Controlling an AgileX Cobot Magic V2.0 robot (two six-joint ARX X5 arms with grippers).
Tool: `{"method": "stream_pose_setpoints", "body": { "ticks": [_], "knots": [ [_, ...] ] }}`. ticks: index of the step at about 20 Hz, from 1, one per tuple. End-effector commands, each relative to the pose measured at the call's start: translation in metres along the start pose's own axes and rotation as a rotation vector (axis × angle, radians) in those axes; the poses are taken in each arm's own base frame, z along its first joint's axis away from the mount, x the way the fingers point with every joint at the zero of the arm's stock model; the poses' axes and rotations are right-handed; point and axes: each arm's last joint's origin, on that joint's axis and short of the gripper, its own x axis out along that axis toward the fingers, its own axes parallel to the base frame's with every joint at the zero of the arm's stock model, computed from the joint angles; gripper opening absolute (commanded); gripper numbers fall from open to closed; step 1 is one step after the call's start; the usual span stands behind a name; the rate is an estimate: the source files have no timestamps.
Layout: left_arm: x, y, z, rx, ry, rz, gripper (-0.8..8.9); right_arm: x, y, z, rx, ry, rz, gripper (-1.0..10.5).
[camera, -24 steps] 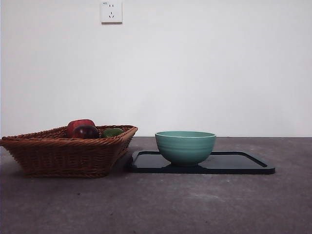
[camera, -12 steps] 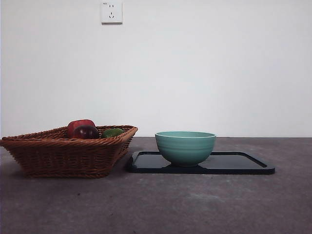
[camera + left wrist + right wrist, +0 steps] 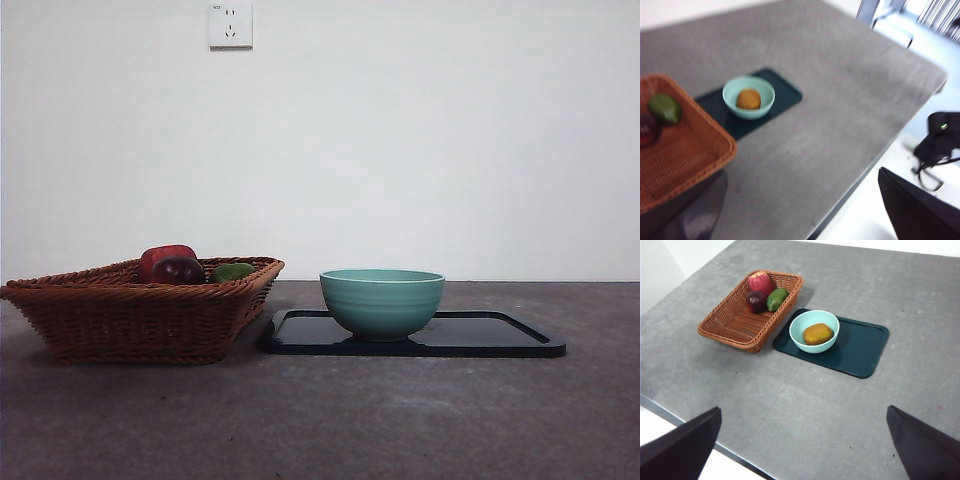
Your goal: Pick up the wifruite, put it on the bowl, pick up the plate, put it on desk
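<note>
The wifruite (image 3: 818, 333), small, oval and orange-brown, lies inside the teal-green bowl (image 3: 799, 342). It also shows in the left wrist view (image 3: 748, 99); in the front view the bowl (image 3: 382, 300) hides it. The bowl stands on the left part of a flat black tray (image 3: 500, 337) on the dark grey desk (image 3: 350, 420). My right gripper (image 3: 804, 410) is open and empty, high above the desk's near edge and far from the bowl. My left gripper (image 3: 802, 172) is also raised and far from the bowl (image 3: 765, 107), its jaws wide apart and empty.
A brown wicker basket (image 3: 140, 320) stands to the left of the tray and holds a red fruit (image 3: 760, 281), a dark purple fruit (image 3: 756, 301) and a green fruit (image 3: 776, 299). A wall socket (image 3: 230, 24) is on the white back wall.
</note>
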Motion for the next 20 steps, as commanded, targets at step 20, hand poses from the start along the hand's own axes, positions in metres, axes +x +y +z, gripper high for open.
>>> {"method": "stream_pose_setpoints", "body": {
  "ticks": [20],
  "knots": [
    [0.320,0.017,0.058,-0.131,0.670,0.204,5.42,-0.003,0.000,-0.006,0.012,0.063,-0.003,5.5]
  ]
}}
